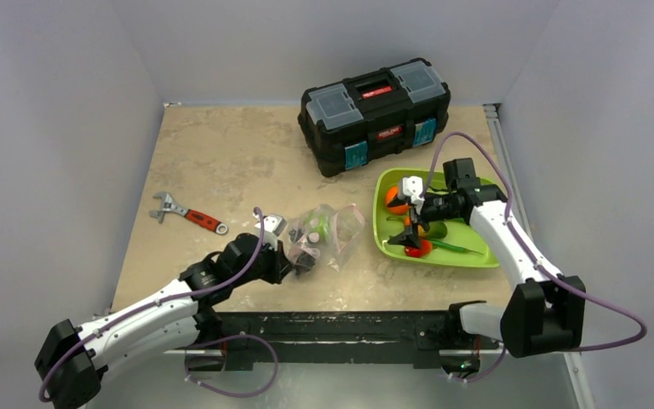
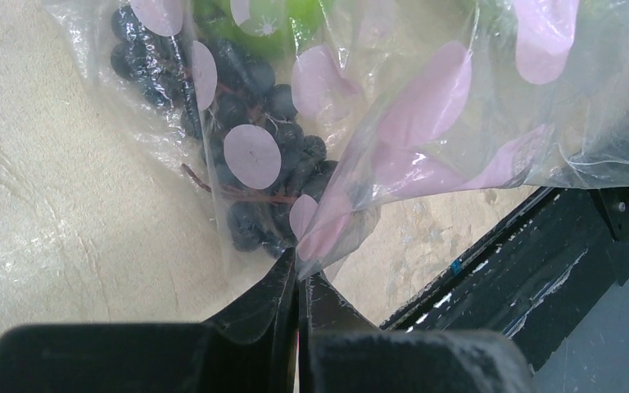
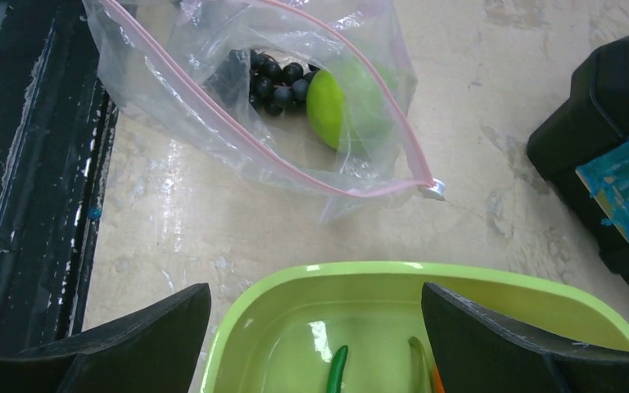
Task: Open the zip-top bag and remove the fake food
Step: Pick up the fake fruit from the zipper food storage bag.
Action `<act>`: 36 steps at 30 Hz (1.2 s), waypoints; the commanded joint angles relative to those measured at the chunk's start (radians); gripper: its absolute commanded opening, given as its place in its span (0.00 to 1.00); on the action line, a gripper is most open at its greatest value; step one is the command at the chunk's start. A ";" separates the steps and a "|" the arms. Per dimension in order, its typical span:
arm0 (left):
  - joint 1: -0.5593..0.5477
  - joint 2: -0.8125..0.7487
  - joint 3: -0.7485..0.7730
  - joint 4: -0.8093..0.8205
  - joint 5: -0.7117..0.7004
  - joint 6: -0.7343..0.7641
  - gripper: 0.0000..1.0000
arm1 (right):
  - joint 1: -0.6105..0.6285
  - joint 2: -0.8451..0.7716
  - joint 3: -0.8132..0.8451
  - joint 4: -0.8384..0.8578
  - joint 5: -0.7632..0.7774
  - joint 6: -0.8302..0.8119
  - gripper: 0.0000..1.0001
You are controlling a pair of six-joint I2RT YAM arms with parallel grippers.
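The clear zip-top bag (image 1: 330,230) lies on the table left of the green tray (image 1: 477,256), its pink-striped mouth (image 3: 295,164) gaping toward the tray. Inside it are dark grapes (image 3: 274,75) and a green apple (image 3: 340,102); the grapes (image 2: 246,139) also show in the left wrist view. My left gripper (image 2: 301,266) is shut on the bag's near edge (image 2: 336,221). My right gripper (image 3: 315,327) hangs open over the tray's left rim (image 3: 426,278), holding nothing. In the tray lie an orange (image 1: 396,201), a red pepper (image 1: 420,249) and green beans (image 3: 337,372).
A black toolbox (image 1: 375,115) stands at the back, just behind the tray. A red-handled wrench (image 1: 189,215) lies at the left of the table. The table's black front rail (image 2: 532,270) runs close to the bag.
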 commanded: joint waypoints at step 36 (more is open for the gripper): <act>0.005 -0.008 -0.004 0.067 0.000 -0.020 0.00 | 0.375 -0.022 0.022 0.045 0.153 0.021 0.99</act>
